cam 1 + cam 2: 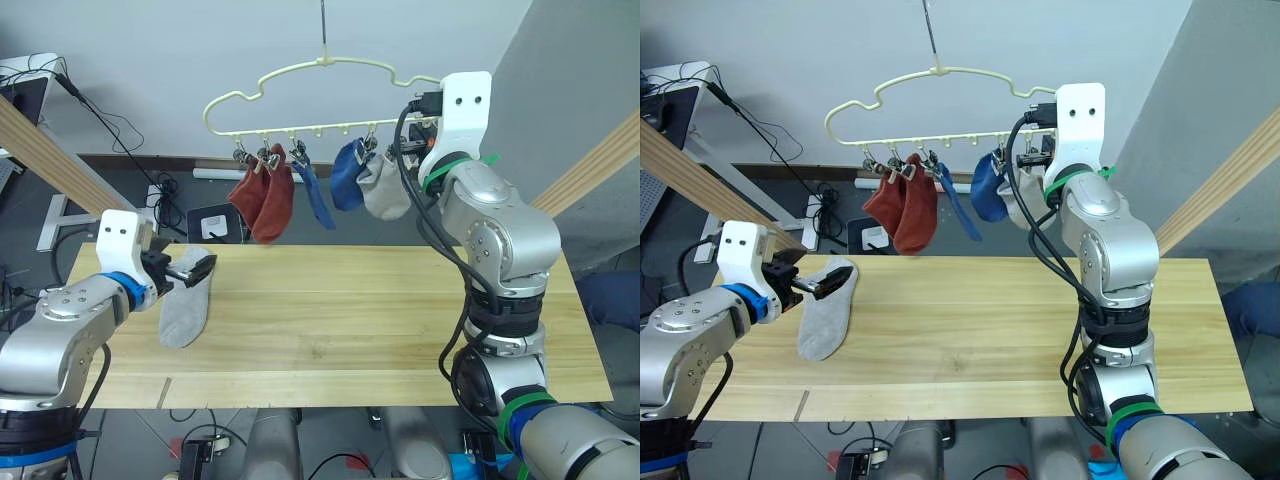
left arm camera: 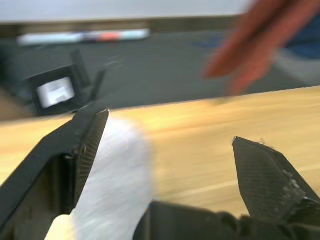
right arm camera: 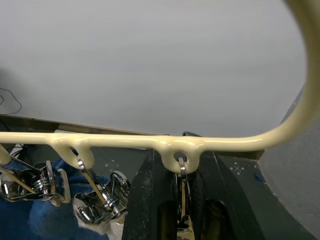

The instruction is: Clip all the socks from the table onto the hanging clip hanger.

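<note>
Five knit ankle socks hang clipped on the cream-yellow wavy clip hanger (image 1: 300, 75): two rust red (image 1: 264, 205), two blue (image 1: 347, 175), one light grey (image 1: 385, 190). One light grey sock (image 1: 186, 305) remains on the light plank wooden table (image 1: 400, 320), below the wide-open fingers of the left gripper (image 1: 195, 268), ungrasped. The right gripper (image 3: 182, 200) steadies the hanger's end clip (image 3: 181, 167), fingers closed about it, presumably readying it for that sock.
</note>
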